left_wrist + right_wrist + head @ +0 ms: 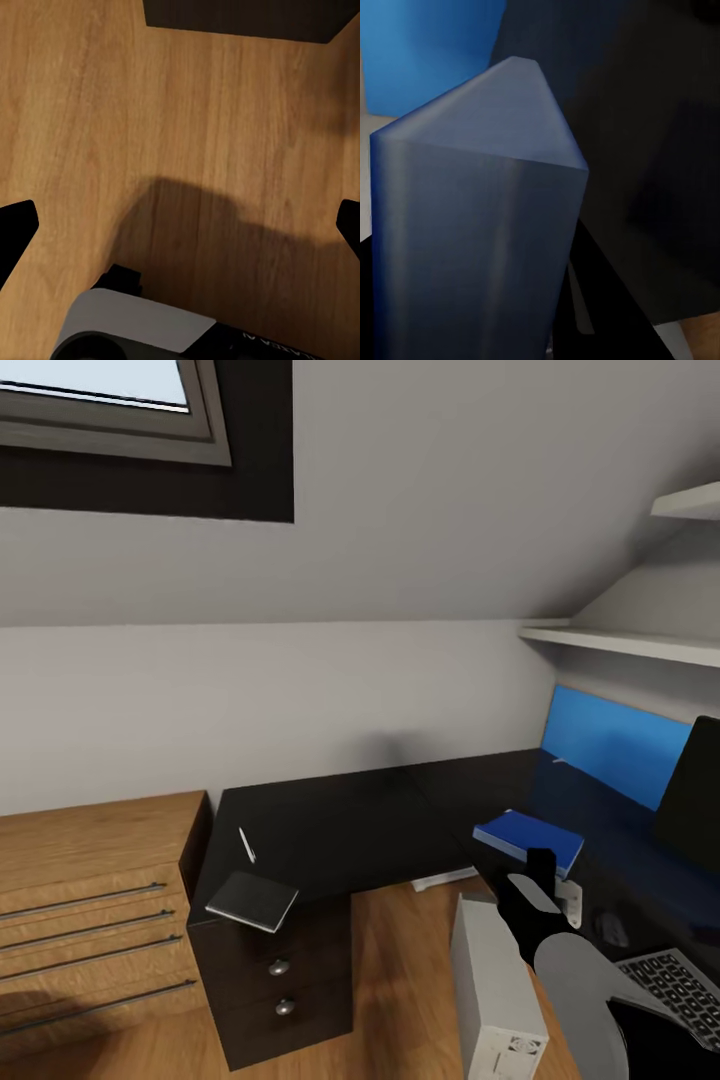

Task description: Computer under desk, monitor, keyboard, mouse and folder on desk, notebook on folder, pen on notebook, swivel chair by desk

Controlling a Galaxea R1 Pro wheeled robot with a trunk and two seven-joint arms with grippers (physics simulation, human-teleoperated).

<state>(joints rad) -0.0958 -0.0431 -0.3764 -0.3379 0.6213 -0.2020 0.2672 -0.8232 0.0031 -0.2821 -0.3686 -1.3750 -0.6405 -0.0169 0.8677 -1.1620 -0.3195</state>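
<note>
The blue folder (528,840) is over the inner edge of the dark L-shaped desk (340,825). My right gripper (541,863) reaches up to its near edge and is shut on it. The folder (472,225) looms close in the right wrist view. A grey notebook (252,901) lies on the desk's near left corner, partly overhanging, with a thin white pen (246,844) just behind it. The keyboard (680,985) and the black monitor (695,800) are on the desk at the right. The white computer tower (495,990) stands on the floor. My left gripper (180,225) hangs open over the wooden floor.
A wooden chest of drawers (90,920) stands left of the desk, whose own drawers (280,980) are below the notebook. A blue panel (615,745) backs the desk at the right, under wall shelves (640,645). The sloped ceiling and a window (100,400) are above.
</note>
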